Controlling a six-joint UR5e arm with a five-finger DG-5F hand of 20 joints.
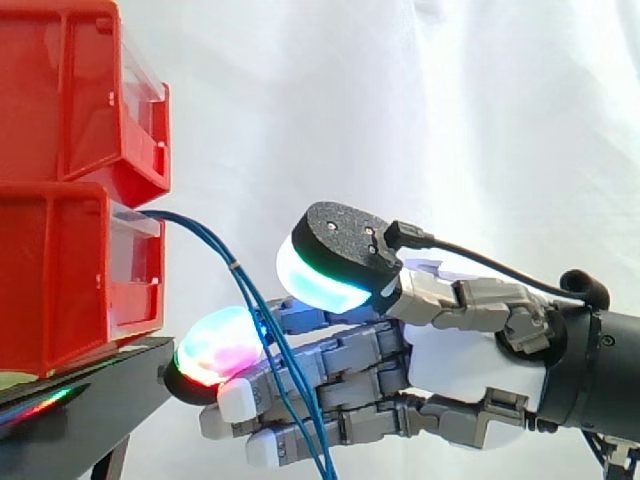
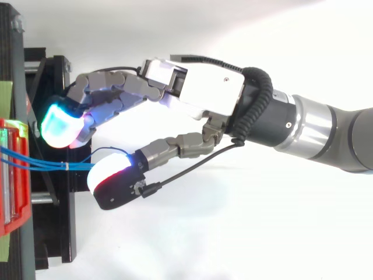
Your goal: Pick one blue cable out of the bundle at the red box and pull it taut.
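Several thin blue cables (image 1: 213, 244) leave the lower red bin (image 1: 60, 280) as a bundle, arc down to the right and drop out of the side view's bottom edge. A small band holds them together near the bin. My hand (image 1: 470, 362) reaches in from the right with its fingers stretched toward the bin. In the side view the cables cross in front of the fingers, below the thumb's cyan pad (image 1: 320, 278). From above, the cables (image 2: 41, 165) run into the gap between the thumb pad (image 2: 111, 175) and the glowing fingertips (image 2: 61, 127). Nothing is pinched; the hand (image 2: 204, 87) is open.
A second red bin (image 1: 70, 90) sits stacked on the lower one, both on a black stand (image 1: 95, 395) at the left. The stand's edge lies just under the fingertips. A white curtain hangs behind.
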